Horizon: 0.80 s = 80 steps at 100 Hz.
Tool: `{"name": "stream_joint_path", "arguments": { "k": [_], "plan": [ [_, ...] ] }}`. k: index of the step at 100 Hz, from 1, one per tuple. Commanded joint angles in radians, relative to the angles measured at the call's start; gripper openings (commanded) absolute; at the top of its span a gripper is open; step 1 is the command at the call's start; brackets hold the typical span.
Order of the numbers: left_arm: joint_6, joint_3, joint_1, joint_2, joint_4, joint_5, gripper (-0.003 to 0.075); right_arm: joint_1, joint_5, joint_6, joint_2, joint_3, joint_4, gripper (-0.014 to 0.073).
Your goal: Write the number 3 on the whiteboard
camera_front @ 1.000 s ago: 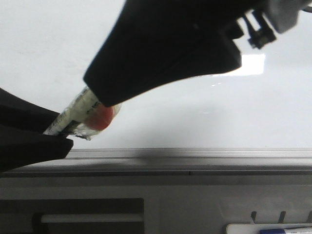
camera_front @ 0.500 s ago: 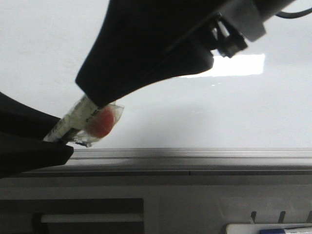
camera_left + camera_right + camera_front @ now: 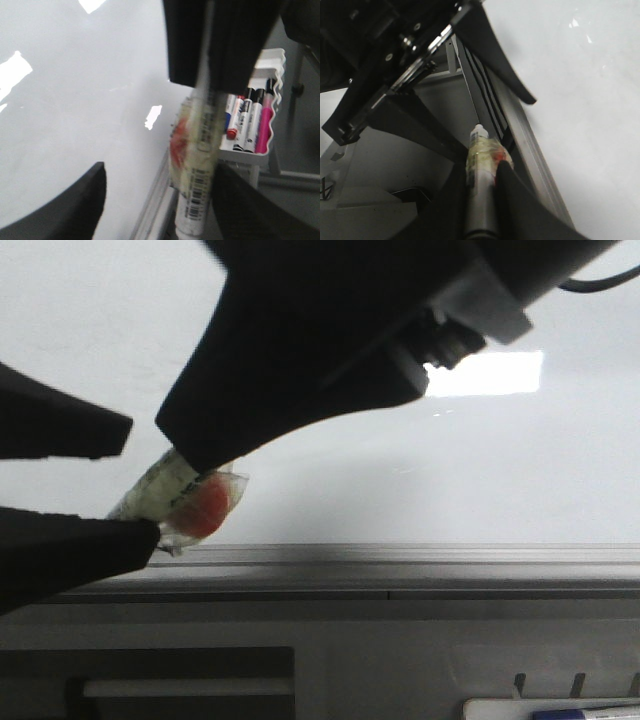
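My right gripper (image 3: pixel 192 458) comes down from the upper right and is shut on a white marker (image 3: pixel 178 496) wrapped in clear tape with a red blob. The marker hangs low over the whiteboard (image 3: pixel 420 480), near its grey rail. My left gripper (image 3: pixel 143 480) is open, its fingers spread above and below the marker's free end, the lower one touching it. In the left wrist view the marker (image 3: pixel 197 165) lies against one finger of the gripper (image 3: pixel 160 172). The right wrist view shows the gripper (image 3: pixel 483 172) closed on the marker (image 3: pixel 479 145). No number 3 shows on the whiteboard (image 3: pixel 75 100).
The grey metal rail (image 3: pixel 420 562) runs along the board's near edge. A white tray (image 3: pixel 260 145) holds several markers beside the board; its corner shows in the front view (image 3: pixel 550 708). A bright light glare (image 3: pixel 490 372) lies on the board.
My left gripper has opened: its fingers, closed round the marker's end before, now stand apart. The right gripper still holds the marker and has hardly moved.
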Motion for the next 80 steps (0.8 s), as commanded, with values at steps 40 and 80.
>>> {"name": "stream_joint_path", "arguments": {
  "k": [40,80],
  "plan": [
    [-0.005,-0.035,-0.003,-0.313,-0.298,0.026,0.0543,-0.151,-0.054,0.003,-0.022,-0.171,-0.04,-0.0061],
    [0.001,-0.035,-0.003,-0.35,-0.411,0.024,-0.002,-0.171,-0.108,0.003,-0.02,-0.218,-0.066,-0.0061]
  ]
}}
